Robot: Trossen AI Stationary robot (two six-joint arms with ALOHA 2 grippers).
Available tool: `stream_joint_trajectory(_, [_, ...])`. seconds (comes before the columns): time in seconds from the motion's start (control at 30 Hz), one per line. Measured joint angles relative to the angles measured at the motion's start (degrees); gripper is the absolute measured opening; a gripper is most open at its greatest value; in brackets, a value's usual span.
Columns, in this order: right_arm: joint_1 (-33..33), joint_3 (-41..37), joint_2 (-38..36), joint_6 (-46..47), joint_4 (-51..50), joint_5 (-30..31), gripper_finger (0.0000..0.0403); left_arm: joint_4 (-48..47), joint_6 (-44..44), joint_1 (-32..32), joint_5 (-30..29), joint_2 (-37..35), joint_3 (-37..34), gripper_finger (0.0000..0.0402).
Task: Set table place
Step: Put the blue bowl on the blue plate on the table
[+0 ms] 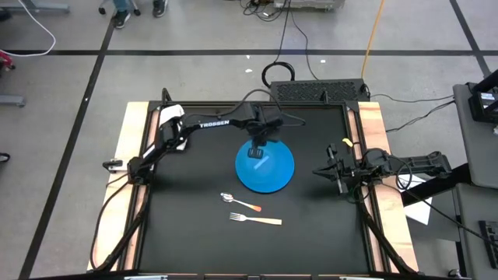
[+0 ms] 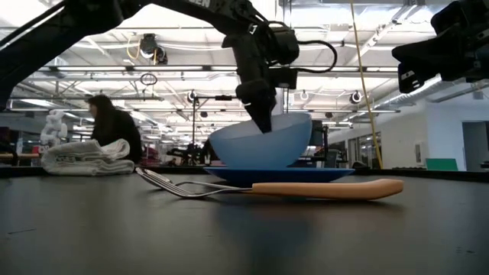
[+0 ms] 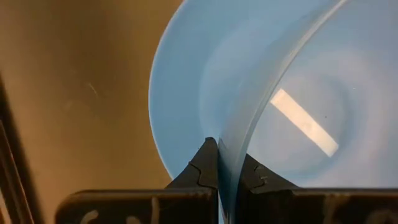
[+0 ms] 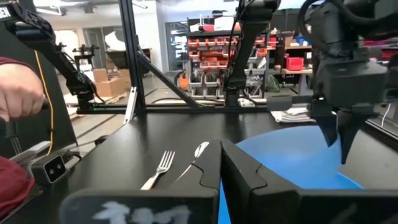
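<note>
Far to the left of the left jaws (image 1: 257, 149), near the tabletop's far left corner: a folded white cloth napkin (image 1: 170, 115), untouched. Left jaws shut tight on the near wall of a pale blue plastic bowl (image 2: 263, 139), one finger inside the rim and one outside, as seen in the left wrist view. Bowl sitting on, or just above, a round bright blue plastic plate (image 1: 265, 166) at the middle of the large matte black tabletop (image 1: 187, 241) with light wooden side strips; contact between bowl and plate not certain from the low view. Nearer the front edge than these jaws: a silver metal spoon (image 1: 239, 201) with an orange handle, and just in front of it a metal fork (image 1: 254, 219) with a pale wooden handle, both lying loose, well apart from the plate's sides. Off to the right, at the tabletop's right edge: right jaws (image 1: 340, 173) fully closed on nothing, parked and waiting.

Step in hand, by judgement: seating the bowl on the plate. Next move likely calls for opening the left jaws without tipping the bowl, lifting clear straight up, then fetching cutlery and napkin to flank the plate.
</note>
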Motion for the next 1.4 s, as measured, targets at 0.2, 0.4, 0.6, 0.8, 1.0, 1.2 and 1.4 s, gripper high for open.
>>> stream_joint_trajectory(0.2, [0.0,0.0,0.0,-0.3,0.0,0.0,0.0000,-1.2,0.1,0.2,-0.4,0.1,0.0,0.0004])
stream_joint_trajectory(0.4, [0.0,0.0,0.0,-0.1,0.0,0.0,0.0000,-0.9,0.0,0.6,-0.3,0.7,0.1,0.0004])
stream_joint_trajectory(0.6, [0.0,0.0,0.0,0.0,0.0,0.0,0.0000,-0.5,-0.2,1.1,0.6,1.7,0.0,0.0004])
stream_joint_trajectory(0.8, [0.0,0.0,0.0,-0.2,0.0,0.0,0.0000,0.0,0.0,1.3,0.9,1.8,0.0,0.0003])
stream_joint_trajectory(1.0, [0.0,0.0,0.0,-0.3,0.0,0.0,0.0000,0.3,-0.1,1.8,1.5,2.5,0.0,0.0004])
stream_joint_trajectory(1.2, [0.0,0.0,0.0,-0.1,-0.1,0.0,0.0000,0.2,0.1,2.0,2.2,3.8,0.0,0.0007])
stream_joint_trajectory(1.4, [0.0,0.0,0.0,-0.6,-0.3,0.0,0.0000,0.5,0.8,2.0,2.2,3.8,-0.1,0.0025])
